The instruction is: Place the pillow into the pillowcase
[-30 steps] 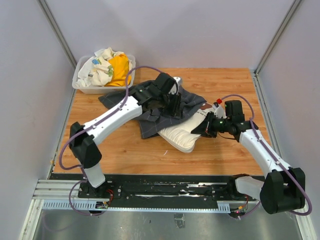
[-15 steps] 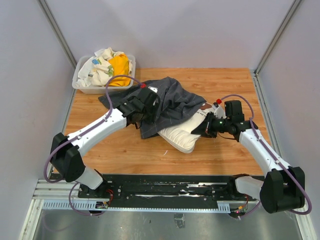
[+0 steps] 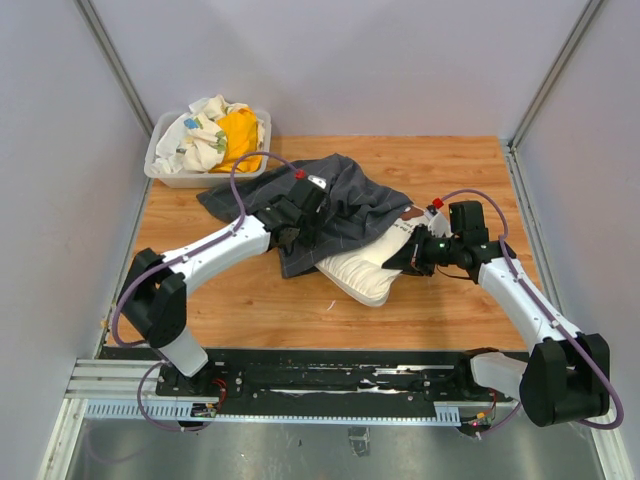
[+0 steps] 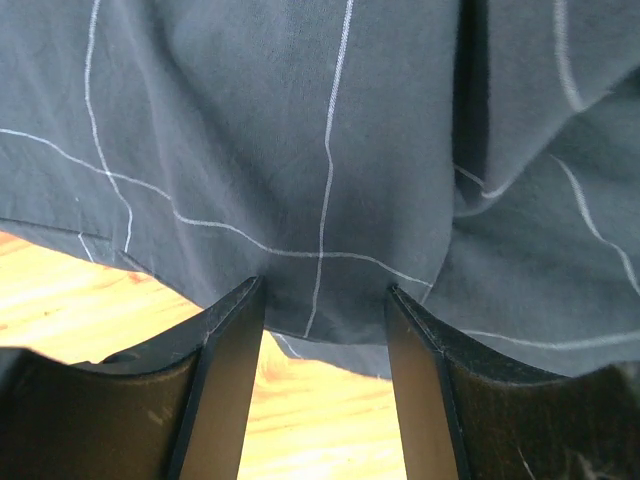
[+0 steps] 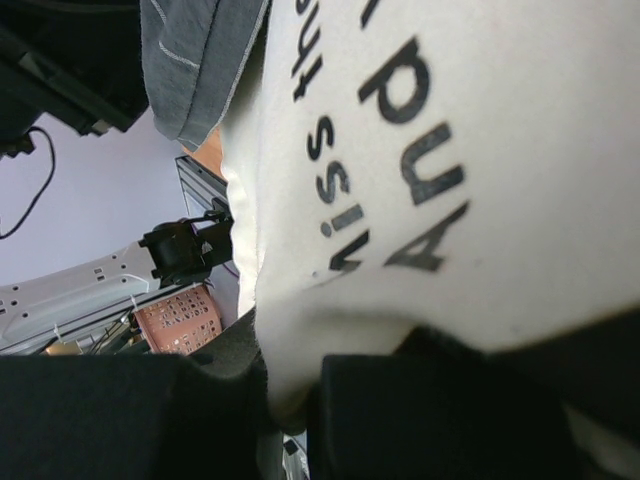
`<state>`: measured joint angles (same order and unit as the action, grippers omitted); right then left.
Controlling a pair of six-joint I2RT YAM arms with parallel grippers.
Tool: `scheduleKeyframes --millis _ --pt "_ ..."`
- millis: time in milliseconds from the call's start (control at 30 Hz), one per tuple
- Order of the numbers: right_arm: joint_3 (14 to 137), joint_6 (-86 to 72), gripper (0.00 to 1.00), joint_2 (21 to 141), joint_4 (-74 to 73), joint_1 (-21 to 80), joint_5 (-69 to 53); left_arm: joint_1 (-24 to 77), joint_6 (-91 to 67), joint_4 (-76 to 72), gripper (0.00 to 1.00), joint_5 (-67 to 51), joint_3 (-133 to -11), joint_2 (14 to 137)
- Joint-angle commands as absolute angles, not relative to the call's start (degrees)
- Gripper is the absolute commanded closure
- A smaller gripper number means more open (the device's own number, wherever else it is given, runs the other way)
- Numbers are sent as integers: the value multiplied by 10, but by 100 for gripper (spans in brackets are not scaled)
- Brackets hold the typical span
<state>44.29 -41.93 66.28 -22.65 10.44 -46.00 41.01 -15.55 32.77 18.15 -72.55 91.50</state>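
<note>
- The pillowcase, dark grey with thin light grid lines, lies crumpled in the middle of the wooden table, towards the far side.
- The pillow, cream-white, lies to the right of the middle. Its far part is under the pillowcase and its near corner is bare on the wood.
- Black letters are printed on the pillow. In the right wrist view they stand sideways and read roughly "An…", "…iss" and "th…", with the rest cut off.
- The right gripper is at the pillow's right edge, clamped on a fold of the cream cloth. A grey flap of the pillowcase hangs just beside it.
- The left gripper is over the near left part of the pillowcase. Its 2 fingers stand apart, and the hem of the pillowcase lies between their tips, not pinched.
- A clear tub at the far left corner holds 1 yellow cloth and 1 white printed cloth.
</note>
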Motion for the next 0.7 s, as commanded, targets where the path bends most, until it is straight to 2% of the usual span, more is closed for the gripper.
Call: scheduleKeyframes --millis 0,33,67,133,167,200,467,667 --pt "459 -409 98 653 -222 98 -479 411 -136 288 46 226 -718 946" --pt "460 -410 98 652 -222 98 -479 410 -133 284 50 234 -719 951" --pt "460 -410 98 652 -221 98 -478 409 -131 281 58 238 -721 957" --pt "460 -410 98 654 -221 98 -479 405 -132 283 86 246 -730 970" --pt "460 -410 98 654 -221 99 -479 404 -134 287 96 256 -736 976" --pt "460 -410 98 653 -221 98 -479 403 -136 291 99 263 -741 978" --pt "458 -412 98 645 -225 98 -477 403 -141 325 100 330 -808 943" --pt "456 -411 97 646 -223 99 -478 403 -112 358 100 295 -847 940"
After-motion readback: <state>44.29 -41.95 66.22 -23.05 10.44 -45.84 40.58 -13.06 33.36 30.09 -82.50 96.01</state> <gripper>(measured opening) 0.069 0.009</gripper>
